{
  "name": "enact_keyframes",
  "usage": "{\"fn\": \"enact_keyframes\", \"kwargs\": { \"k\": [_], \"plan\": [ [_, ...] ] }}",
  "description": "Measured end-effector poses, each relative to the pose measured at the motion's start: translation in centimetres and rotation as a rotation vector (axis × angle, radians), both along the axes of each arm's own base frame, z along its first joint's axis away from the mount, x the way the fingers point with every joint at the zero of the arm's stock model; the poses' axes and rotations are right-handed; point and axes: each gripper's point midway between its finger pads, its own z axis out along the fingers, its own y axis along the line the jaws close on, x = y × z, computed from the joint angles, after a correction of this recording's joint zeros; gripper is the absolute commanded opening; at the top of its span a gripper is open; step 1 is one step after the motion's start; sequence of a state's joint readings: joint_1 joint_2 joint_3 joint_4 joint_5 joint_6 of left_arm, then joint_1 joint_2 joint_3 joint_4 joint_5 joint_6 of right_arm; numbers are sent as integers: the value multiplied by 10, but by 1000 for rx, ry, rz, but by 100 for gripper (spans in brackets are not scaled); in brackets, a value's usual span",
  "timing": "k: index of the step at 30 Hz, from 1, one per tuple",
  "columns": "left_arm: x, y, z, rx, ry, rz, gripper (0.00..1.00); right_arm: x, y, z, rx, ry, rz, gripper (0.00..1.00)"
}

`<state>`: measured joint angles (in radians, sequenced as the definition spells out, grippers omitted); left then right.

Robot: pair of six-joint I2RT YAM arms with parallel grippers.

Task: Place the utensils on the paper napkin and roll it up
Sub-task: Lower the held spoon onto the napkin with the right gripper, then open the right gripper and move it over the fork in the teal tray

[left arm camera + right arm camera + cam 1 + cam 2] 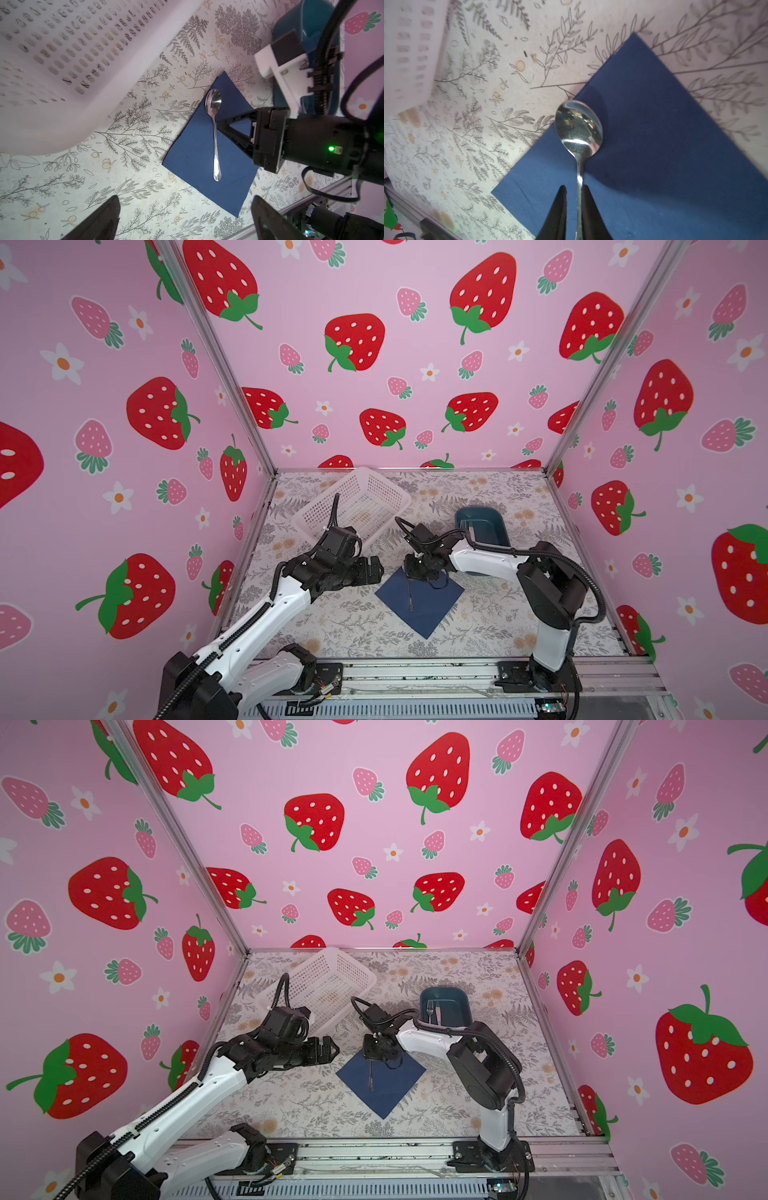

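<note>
Stiff, slick spoon [215, 137] flat on limp paper napkin [193, 149].
Mid-handle likely the surest hold, right pincer [574, 186] barely parted astride it; left pincer [185, 197] gaping beside the paper napkin.

Dark navy square paper napkin [432, 605] is laid mid-table on the leaf-printed tablecloth [353, 626]. Shiny silver metal spoon [410, 595] is laid on it, left of its middle. White perforated plastic basket [365, 497] is set behind-left, teal rounded plastic tray [490, 531] behind-right. Silver metal fork [430, 1006] and knife [436, 1015] are kept inside the tray, side by side.
</note>
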<state>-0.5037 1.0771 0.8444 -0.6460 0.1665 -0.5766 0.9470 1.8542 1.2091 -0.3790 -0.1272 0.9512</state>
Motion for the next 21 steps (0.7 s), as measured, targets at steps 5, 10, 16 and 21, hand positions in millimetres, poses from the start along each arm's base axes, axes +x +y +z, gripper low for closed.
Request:
{"fn": "enact_keyframes", "kwargs": {
  "k": [5,10,16,21],
  "plan": [
    [0,-10,-2,-30,35,-34,99,17,-13,52,59,-149,-63,18],
    [5,-25,-3,-77,58,-65,99,45,-64,101,87,-305,-200,23],
    [13,-41,-3,-120,88,-88,99,89,-176,100,40,-356,-432,33],
    [25,-63,8,-146,75,-126,99,105,-222,57,-66,-239,-403,31]
  ]
}}
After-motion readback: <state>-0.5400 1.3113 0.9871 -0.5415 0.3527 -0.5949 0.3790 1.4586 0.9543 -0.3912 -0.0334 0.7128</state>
